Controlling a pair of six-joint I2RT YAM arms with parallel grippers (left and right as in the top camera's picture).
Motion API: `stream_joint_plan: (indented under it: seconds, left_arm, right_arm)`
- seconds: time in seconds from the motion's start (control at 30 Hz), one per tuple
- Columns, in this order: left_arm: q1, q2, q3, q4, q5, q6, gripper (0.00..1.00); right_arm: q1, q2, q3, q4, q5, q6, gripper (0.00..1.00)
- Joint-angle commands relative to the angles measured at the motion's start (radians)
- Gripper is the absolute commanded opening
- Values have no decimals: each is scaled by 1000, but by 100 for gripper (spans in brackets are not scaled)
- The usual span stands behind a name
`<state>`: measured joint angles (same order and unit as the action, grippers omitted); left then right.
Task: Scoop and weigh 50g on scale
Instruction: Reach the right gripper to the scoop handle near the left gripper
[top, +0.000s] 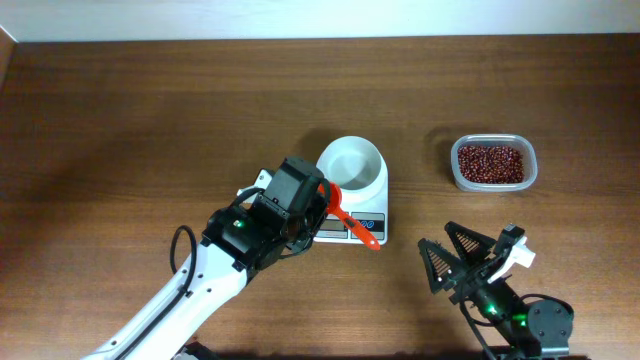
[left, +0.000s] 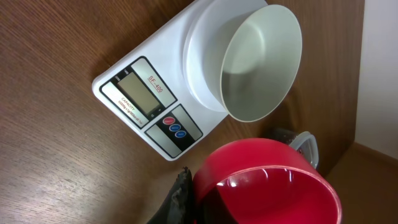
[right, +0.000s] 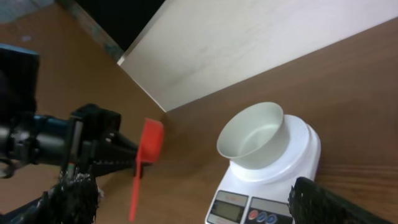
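Observation:
The white scale (top: 340, 228) stands mid-table with an empty round white bowl (top: 352, 165) on top. My left gripper (top: 320, 203) is shut on a red scoop (top: 352, 222) just left of the scale, and the scoop's handle slants over the display. In the left wrist view the scoop's cup (left: 267, 186) looks empty beside one black finger (left: 180, 198), with the scale (left: 155, 93) and bowl (left: 261, 62) beyond. My right gripper (top: 478, 258) stands open at the front right with nothing in it. Its fingers (right: 323, 202) frame the scale (right: 298, 162) and the scoop (right: 149, 146).
A clear plastic tub of red beans (top: 492, 163) sits right of the scale, toward the back. A pale wall (right: 249, 43) borders the table's far edge. The left arm (top: 190, 290) reaches in from the front left.

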<state>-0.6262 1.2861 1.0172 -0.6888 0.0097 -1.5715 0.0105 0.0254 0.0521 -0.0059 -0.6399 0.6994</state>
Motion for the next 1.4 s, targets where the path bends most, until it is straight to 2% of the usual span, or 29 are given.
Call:
stream_joint_plan:
  seconds: [0.0, 0.2, 0.27, 0.5, 0.7, 0.9, 1.07, 1.17, 1.2, 1.37]
  left_arm:
    - [-4, -15, -2, 4, -18, -11, 0]
    - [-4, -15, -2, 4, -18, -13, 0]
    - [-4, -15, -2, 0, -18, -64, 0]
    - [-4, -15, -2, 0, -31, -238, 0]
    - [-4, -15, -2, -21, -31, -239, 0]
    - [-4, -17, -2, -114, -24, -239, 0]
    - [-4, -58, -2, -162, 5, -269, 0]
    - [-4, -95, -2, -163, 9, -269, 0]
    - [-4, -105, -2, -164, 9, -269, 0]
    - [-4, -112, -2, -200, 13, -269, 0]
  right_arm:
    - [-4, 76, 119, -71, -56, -10, 99]
    - [-4, 282, 233, -84, -257, 58, 99]
    - [-4, 350, 255, -84, -346, 98, 99]
    - [-4, 446, 252, -89, -358, 263, 99]
    - [40, 493, 252, -88, -338, 262, 99]
    - [245, 533, 252, -67, -156, 263, 99]
    - [449, 580, 252, 53, 52, 266, 100]
    - [556, 642, 252, 120, 171, 344, 100]
    - [582, 669, 252, 145, 191, 364, 97]
    - [653, 809, 252, 326, 204, 380, 95]
